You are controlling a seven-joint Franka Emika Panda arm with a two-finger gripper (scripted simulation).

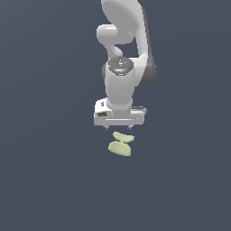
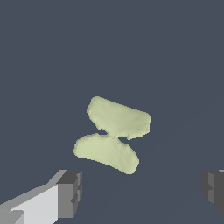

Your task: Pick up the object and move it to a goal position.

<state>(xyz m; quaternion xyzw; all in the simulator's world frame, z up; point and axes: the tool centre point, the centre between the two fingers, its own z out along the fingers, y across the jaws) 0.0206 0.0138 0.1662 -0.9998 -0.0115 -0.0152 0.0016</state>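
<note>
The object (image 1: 121,144) is a small pale yellow-green lump of two rounded lobes joined at a narrow waist, lying on the dark grey ground. It also shows in the wrist view (image 2: 113,133). My white gripper (image 1: 119,128) hangs just above it, pointing down, with its short dark fingertips (image 1: 108,127) apart. In the wrist view the gripper (image 2: 142,192) is open and empty, with the two dark pads (image 2: 70,192) wide apart, and the object lies past them, not between them.
The white arm (image 1: 124,54) rises behind the gripper in the exterior view. The flat dark grey ground (image 1: 45,171) spreads all around the object.
</note>
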